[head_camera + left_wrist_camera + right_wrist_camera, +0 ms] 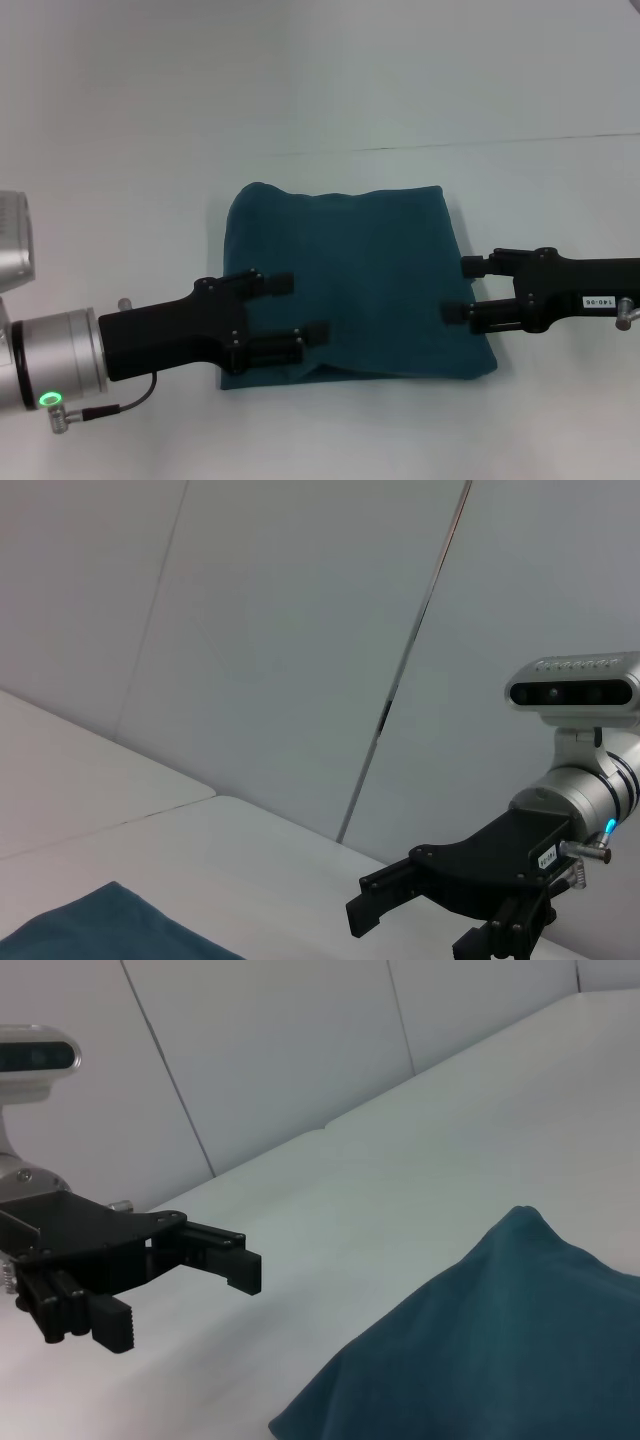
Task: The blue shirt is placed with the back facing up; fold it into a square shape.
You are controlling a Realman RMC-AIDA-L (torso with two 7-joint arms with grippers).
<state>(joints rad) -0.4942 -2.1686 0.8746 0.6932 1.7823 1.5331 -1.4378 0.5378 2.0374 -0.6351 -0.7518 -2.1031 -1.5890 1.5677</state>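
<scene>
The left gripper reaches in from 8 o'clock, its arm running low across the head view, with jaws spread apart. The right gripper comes in from 3 o'clock, pointing toward the left one, its jaws likewise parted.

The white table carries the blue shirt (folded).

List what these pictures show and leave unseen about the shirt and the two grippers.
- Blue shirt: head view shows only its plain top layer; any folded-under layers, sleeves and underside are hidden by the cloth itself.
- Left gripper: open, over the shirt's near-left corner; it does not touch the cloth.
- Right gripper: open at the shirt's right edge; it likewise does not touch the cloth.
- Both wrist views cut the shirt off at their edges.
</scene>
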